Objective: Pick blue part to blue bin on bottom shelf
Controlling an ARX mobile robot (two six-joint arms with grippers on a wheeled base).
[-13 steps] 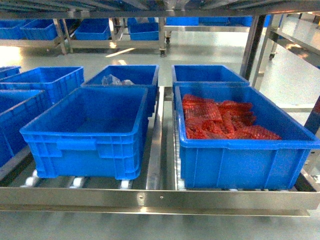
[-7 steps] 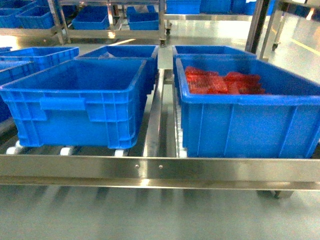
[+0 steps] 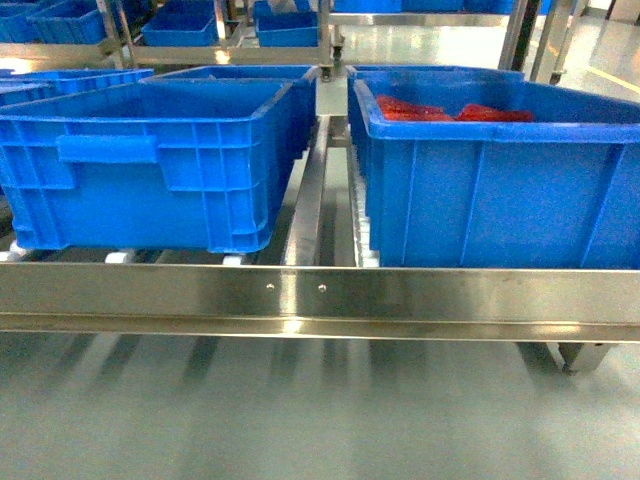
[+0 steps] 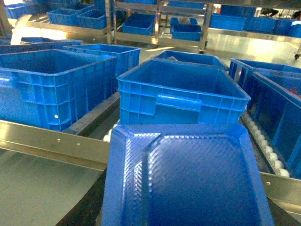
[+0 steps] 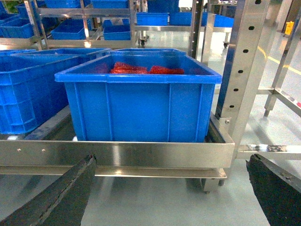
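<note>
The blue part [image 4: 188, 179], a flat textured tray-like piece, fills the lower half of the left wrist view. My left gripper [image 4: 181, 219] is shut on it, and a dark finger [image 4: 89, 205] shows at its left and right edges. Just beyond the part stands an empty blue bin [image 4: 183, 94] on the bottom shelf [image 3: 320, 300], behind the steel front rail. My right gripper [image 5: 169, 197] is open and empty, low in front of the rail [image 5: 117, 153]. Neither gripper shows in the head view.
A blue bin of red parts [image 3: 500, 170] sits on the shelf at the right, beside the empty bin [image 3: 150, 160]. More blue bins [image 4: 51, 84] stand to the left and behind. A steel rack upright [image 5: 244, 70] rises at the right. White rollers [image 4: 268, 150] line the tracks.
The head view has dropped lower: the bins now appear from the side, the shelf's front rail sits mid-frame, and more floor shows below.
</note>
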